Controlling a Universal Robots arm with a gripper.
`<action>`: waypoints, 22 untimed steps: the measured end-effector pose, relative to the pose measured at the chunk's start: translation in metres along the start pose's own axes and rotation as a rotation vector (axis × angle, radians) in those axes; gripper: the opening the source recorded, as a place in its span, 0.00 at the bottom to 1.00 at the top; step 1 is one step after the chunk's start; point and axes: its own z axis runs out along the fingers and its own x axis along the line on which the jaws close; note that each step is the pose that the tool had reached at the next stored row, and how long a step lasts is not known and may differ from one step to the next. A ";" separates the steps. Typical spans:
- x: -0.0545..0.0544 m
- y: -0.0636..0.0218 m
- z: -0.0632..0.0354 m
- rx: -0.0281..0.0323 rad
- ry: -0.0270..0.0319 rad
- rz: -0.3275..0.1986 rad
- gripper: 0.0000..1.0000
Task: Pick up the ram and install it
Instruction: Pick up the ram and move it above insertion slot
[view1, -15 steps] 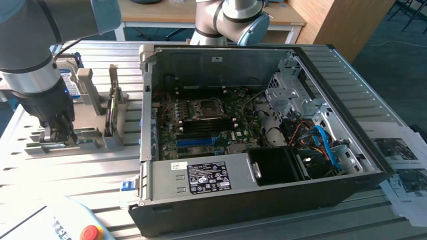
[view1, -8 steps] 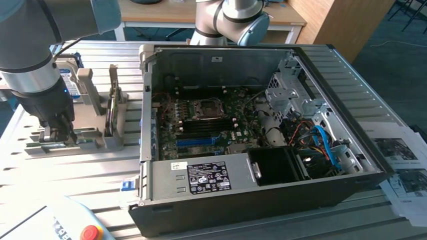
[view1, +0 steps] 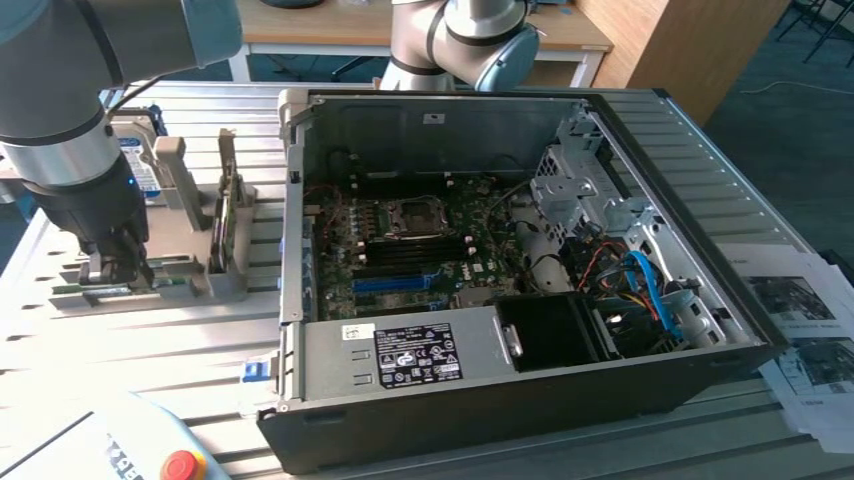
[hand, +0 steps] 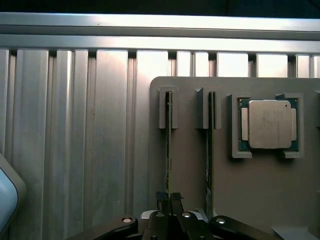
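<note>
Wrist view: the gripper (hand: 169, 199) has its fingers (hand: 162, 200) pinched on the ram (hand: 168, 145), which stands on edge in the grey holder (hand: 250, 200). The ram's long axis runs straight away from the fingers, a second stick (hand: 209, 145) stands just beside it, and the gripper body hides its near end. Exterior view: the gripper sits low over the holder on the worktop (view1: 160, 340), with the open computer case (view1: 534, 400) toward the exterior view's right; the contact itself is hard to make out.

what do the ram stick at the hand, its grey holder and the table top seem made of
Ram stick: likely fibreglass circuit board, thin greenish edge. Holder: probably plastic, matt even grey. Table top: looks like aluminium, silvery ribbed slats with soft glare.
</note>
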 end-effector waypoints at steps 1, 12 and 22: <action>0.000 0.0000 0.0000 0.0000 0.0001 -0.003 0.12; 0.000 0.0000 -0.0002 0.0001 0.0004 -0.013 0.12; 0.000 0.0003 -0.0090 0.0002 0.0004 -0.013 0.12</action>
